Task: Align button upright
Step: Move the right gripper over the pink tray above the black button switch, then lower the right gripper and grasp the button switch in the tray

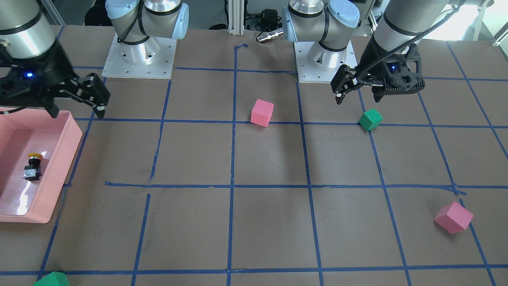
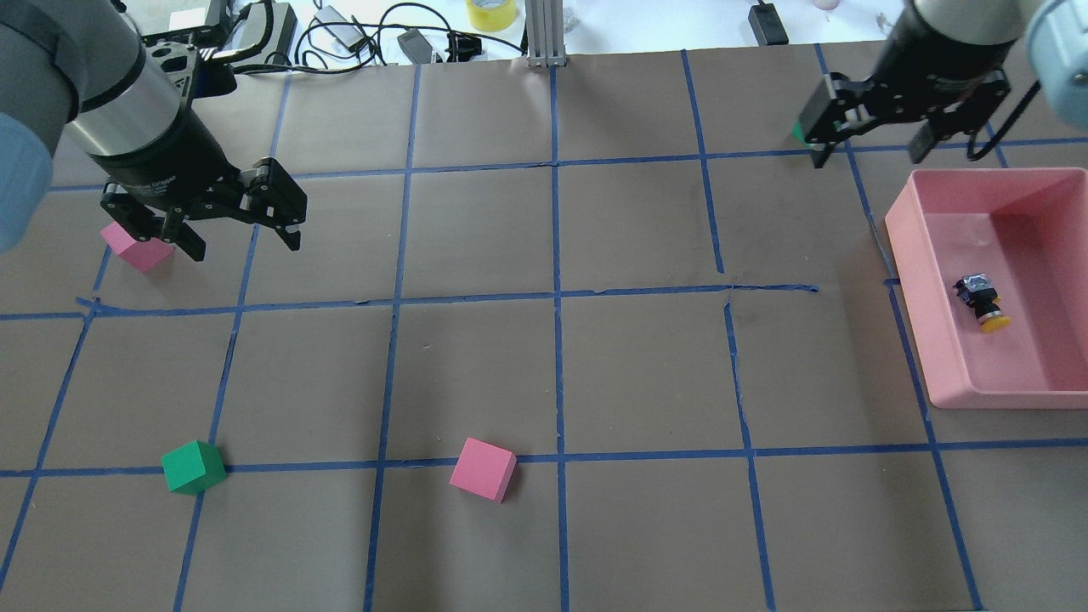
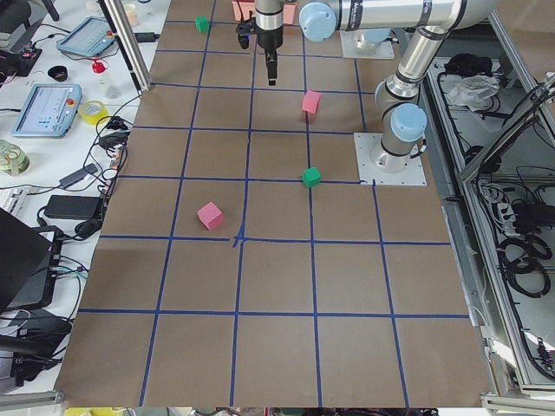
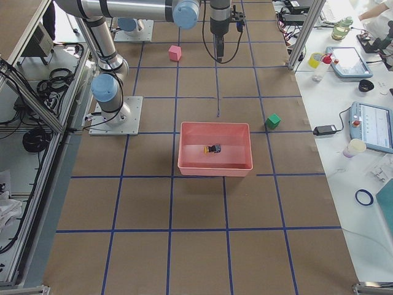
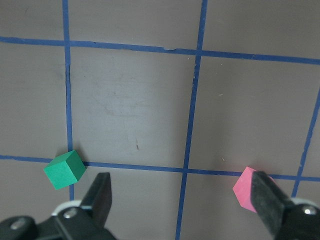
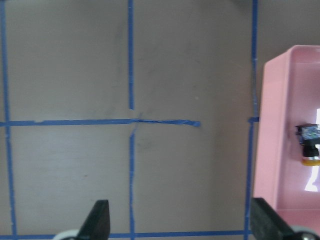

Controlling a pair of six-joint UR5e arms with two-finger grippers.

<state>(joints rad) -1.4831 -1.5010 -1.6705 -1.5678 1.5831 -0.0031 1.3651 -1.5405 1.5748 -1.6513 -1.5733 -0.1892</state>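
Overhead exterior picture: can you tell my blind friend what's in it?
A yellow-capped button lies on its side in a pink tray at the right of a brown table. The left gripper and the right gripper hang open and empty above it. A green cube and a pink cube sit lower down.

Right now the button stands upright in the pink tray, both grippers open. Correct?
Not upright: the button lies on its side in the pink tray, as the overhead view shows. The left gripper and right gripper are open.
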